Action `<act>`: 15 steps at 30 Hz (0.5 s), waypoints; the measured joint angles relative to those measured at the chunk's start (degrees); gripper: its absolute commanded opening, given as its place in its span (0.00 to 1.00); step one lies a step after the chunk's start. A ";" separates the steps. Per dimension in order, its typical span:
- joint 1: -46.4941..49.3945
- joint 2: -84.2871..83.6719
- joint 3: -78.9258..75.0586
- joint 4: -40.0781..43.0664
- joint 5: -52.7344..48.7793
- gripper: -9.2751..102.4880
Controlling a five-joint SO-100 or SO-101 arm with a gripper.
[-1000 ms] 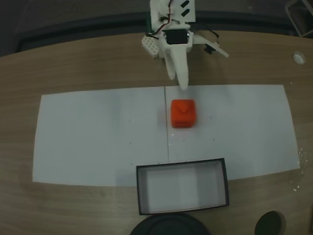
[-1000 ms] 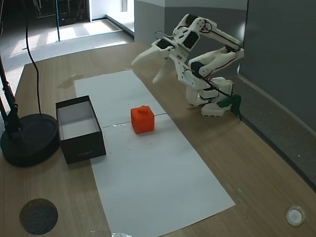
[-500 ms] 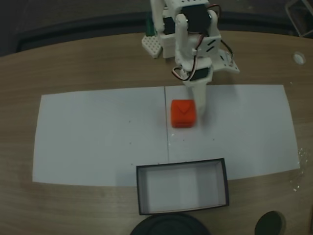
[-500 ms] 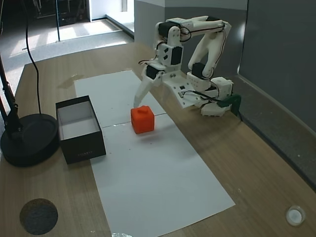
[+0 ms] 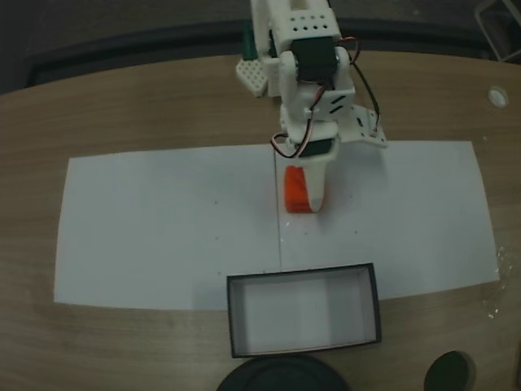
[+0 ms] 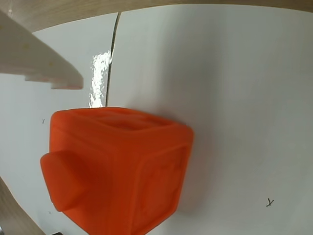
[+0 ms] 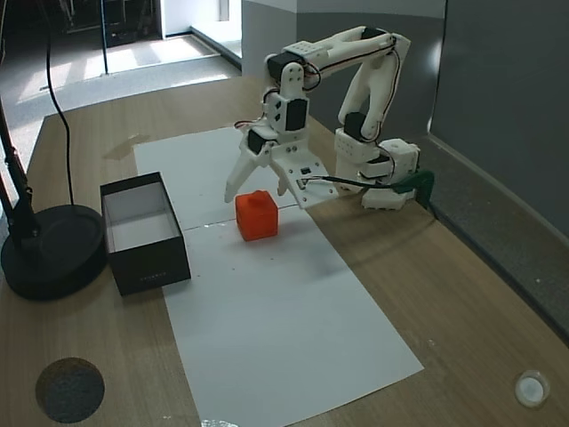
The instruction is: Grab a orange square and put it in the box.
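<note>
The orange square (image 7: pixel 256 215) rests on the white paper (image 7: pixel 267 311), near the seam down its middle. In the wrist view the orange square (image 6: pixel 117 171) looms large and close. My gripper (image 7: pixel 258 192) hangs open just above it, one white finger (image 7: pixel 234 182) on each side, touching nothing. From above, my gripper (image 5: pixel 303 191) hides the right part of the orange square (image 5: pixel 294 188). The box (image 5: pixel 304 309), black-walled with a pale floor, stands at the paper's near edge; in the side view the box (image 7: pixel 142 233) is left of the cube.
A round black lamp base (image 7: pixel 49 249) with a pole sits right beside the box. A dark disc (image 7: pixel 69 389) and a small white cap (image 7: pixel 531 388) lie on the wooden table (image 7: pixel 462 294). A grey wall stands behind the arm's base (image 7: pixel 378 169).
The arm has unfolded from its tucked pose and swung forward and down over the cube. The gripper now straddles it with its fingers spread.
</note>
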 measured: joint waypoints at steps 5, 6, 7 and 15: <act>0.09 -1.93 2.37 -3.78 0.09 0.41; 0.09 -2.20 3.16 -4.57 0.09 0.39; 0.09 -2.64 3.69 -5.45 0.09 0.36; 0.00 -4.31 4.31 -11.51 0.09 0.13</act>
